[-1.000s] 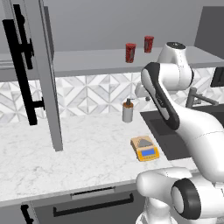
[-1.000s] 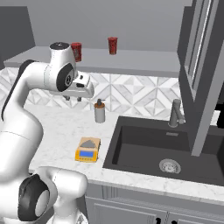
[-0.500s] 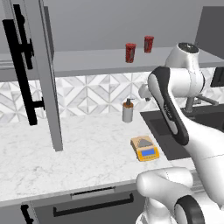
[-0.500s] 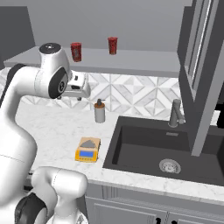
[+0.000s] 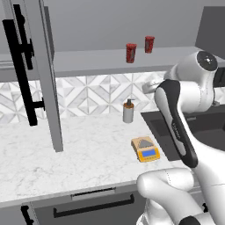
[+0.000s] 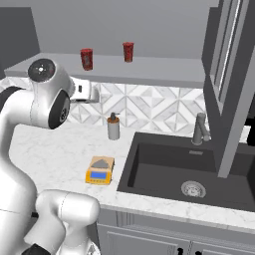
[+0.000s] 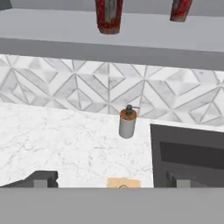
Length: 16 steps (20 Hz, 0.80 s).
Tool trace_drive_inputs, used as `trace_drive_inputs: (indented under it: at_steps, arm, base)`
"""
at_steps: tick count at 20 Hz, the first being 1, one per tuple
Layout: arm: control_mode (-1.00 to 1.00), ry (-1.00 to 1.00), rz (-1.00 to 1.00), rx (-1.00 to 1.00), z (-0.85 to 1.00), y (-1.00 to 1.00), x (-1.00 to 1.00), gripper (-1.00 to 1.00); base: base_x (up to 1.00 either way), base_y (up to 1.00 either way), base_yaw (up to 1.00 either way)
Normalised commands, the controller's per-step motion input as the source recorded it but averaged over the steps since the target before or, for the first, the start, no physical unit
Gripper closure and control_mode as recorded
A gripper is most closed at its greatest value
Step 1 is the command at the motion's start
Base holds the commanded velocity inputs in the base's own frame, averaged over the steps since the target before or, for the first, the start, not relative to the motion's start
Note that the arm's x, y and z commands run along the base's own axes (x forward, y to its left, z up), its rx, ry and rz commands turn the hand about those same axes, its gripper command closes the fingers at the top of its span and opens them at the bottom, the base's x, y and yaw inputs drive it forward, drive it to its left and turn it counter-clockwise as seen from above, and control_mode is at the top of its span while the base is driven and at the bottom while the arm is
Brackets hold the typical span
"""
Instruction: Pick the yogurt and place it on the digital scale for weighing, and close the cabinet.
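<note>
Yogurt (image 5: 131, 52) stands on the open shelf of the cabinet (image 5: 41, 74), near its front edge, with a second red cup (image 5: 149, 44) further right and back. Digital scale (image 5: 145, 149) lies bare on the counter (image 5: 66, 154), close to the near edge and just left of the sink (image 6: 199, 169), the soap dispenser (image 5: 128, 111) behind it. Gripper (image 7: 111, 181) hangs above the counter, jaws spread wide, holding nothing.
</note>
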Motion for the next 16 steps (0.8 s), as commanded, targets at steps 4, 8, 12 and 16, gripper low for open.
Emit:
trace_drive_inputs:
  at_steps: [4, 8, 12, 16]
  arm:
    - [-1.00, -0.18, 0.01, 0.00, 0.59, 0.00, 0.00, -1.00]
    - [-1.00, -0.23, 0.02, 0.00, 0.69, 0.00, -0.06, -1.00]
    - [-1.00, -0.16, 0.01, 0.00, 0.66, 0.01, -0.02, -1.00]
    - [-1.00, -0.12, 0.01, 0.00, 0.45, 0.06, 0.00, -1.00]
  base:
    - [0.00, 0.00, 0.00]
    - [0.00, 0.00, 0.00]
    - [0.00, 0.00, 0.00]
    - [0.00, 0.00, 0.00]
